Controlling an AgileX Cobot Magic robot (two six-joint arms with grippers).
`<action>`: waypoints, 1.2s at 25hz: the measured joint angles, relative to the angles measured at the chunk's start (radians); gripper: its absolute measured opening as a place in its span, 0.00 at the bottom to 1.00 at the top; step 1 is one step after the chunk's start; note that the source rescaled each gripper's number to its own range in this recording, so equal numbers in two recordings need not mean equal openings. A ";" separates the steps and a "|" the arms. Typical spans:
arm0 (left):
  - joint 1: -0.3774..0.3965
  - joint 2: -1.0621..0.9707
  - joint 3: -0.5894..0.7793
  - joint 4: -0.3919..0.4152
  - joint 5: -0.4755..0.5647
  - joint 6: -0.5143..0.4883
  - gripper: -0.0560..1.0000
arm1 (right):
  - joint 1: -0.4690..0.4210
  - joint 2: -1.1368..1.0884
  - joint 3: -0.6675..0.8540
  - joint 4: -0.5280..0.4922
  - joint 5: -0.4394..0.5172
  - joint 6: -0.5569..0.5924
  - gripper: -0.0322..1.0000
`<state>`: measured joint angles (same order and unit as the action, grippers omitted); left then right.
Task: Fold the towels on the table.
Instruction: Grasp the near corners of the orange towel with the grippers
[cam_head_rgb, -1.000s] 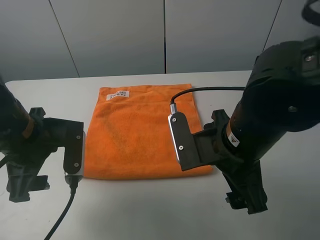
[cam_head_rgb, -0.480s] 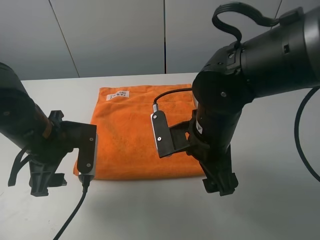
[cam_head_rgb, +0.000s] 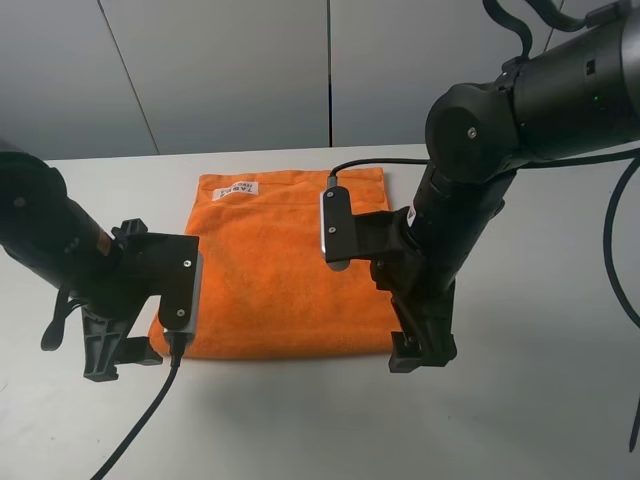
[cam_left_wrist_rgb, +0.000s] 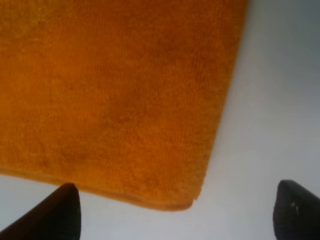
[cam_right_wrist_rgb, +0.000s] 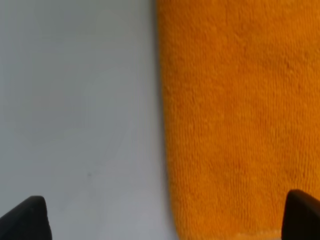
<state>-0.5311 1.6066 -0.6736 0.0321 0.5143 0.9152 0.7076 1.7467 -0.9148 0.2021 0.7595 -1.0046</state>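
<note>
An orange towel (cam_head_rgb: 268, 262) lies flat on the white table (cam_head_rgb: 300, 425), its white label (cam_head_rgb: 238, 187) at the far left corner. My left gripper (cam_head_rgb: 118, 356) hovers at the towel's near left corner, open and empty. In the left wrist view that corner of the towel (cam_left_wrist_rgb: 115, 100) sits just between the dark fingertips (cam_left_wrist_rgb: 62, 212) of the gripper (cam_left_wrist_rgb: 178, 216). My right gripper (cam_head_rgb: 421, 351) stands open at the near right corner. In the right wrist view the towel (cam_right_wrist_rgb: 240, 110) has its side edge running between the spread tips of the gripper (cam_right_wrist_rgb: 165, 220), which holds nothing.
Grey wall panels (cam_head_rgb: 330, 70) rise behind the table's far edge. Black cables trail from both arms, one (cam_head_rgb: 140, 425) across the near left of the table. Bare white table (cam_right_wrist_rgb: 75, 100) surrounds the towel on every side.
Both arms have swung inward toward the towel. The left gripper moved right to the near left corner; the right gripper moved left to the near right corner. Both stayed open.
</note>
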 joint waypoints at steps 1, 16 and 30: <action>0.000 0.014 0.000 -0.010 0.000 0.012 1.00 | 0.000 0.000 0.000 0.006 -0.008 -0.008 1.00; 0.000 0.145 0.000 -0.044 -0.094 0.030 1.00 | -0.006 0.066 0.000 0.016 -0.062 -0.043 1.00; 0.000 0.150 0.000 -0.040 -0.094 0.032 1.00 | -0.009 0.131 -0.001 -0.035 -0.086 -0.043 1.00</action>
<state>-0.5311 1.7562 -0.6740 -0.0077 0.4200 0.9477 0.6986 1.8778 -0.9154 0.1676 0.6738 -1.0471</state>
